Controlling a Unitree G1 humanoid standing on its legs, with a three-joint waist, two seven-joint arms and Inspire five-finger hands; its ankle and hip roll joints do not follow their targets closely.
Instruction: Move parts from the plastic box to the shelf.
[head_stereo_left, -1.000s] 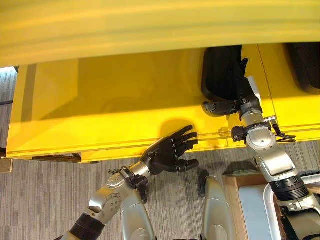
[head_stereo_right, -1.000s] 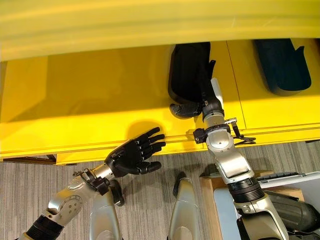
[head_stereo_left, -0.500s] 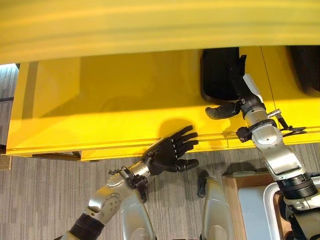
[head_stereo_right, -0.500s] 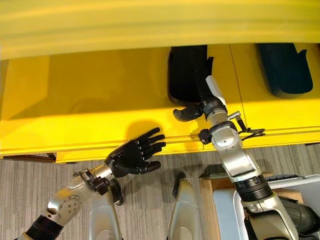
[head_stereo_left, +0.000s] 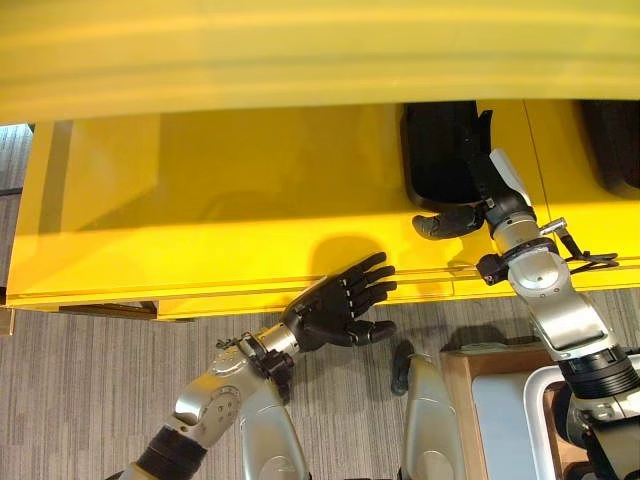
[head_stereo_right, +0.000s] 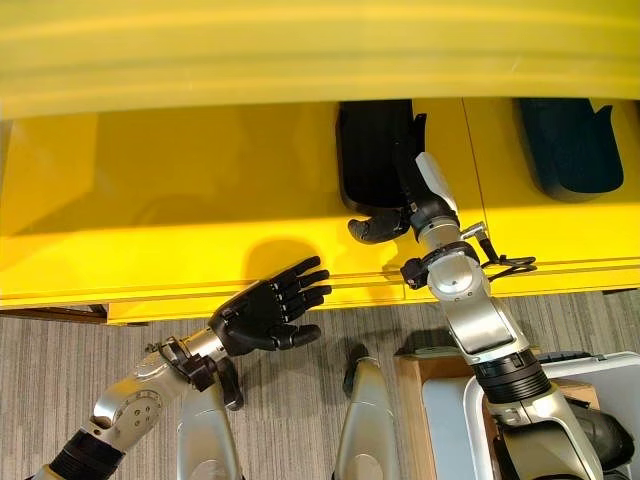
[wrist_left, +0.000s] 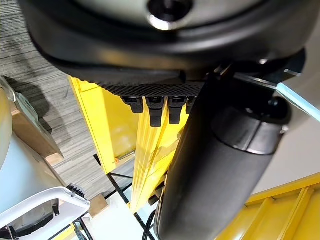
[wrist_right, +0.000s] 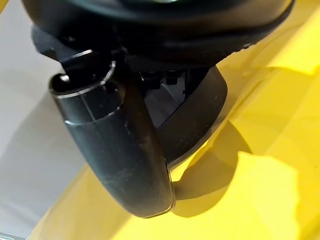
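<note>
While right hand (head_stereo_left: 470, 215) rests by black part (head_stereo_left: 438, 150) on shelf (head_stereo_left: 200, 200), fingers unclear; left hand (head_stereo_left: 340, 310) fingers spread, empty, at shelf edge

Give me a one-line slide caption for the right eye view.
Right hand at a black part lying on the yellow shelf; left hand open at the shelf's front edge.

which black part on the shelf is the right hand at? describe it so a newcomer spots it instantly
On the yellow shelf, two dark parts lie side by side under the upper level. It is the black part nearer the shelf's middle, left of the second dark part. The right hand rests at its near edge, thumb sticking out.
</note>
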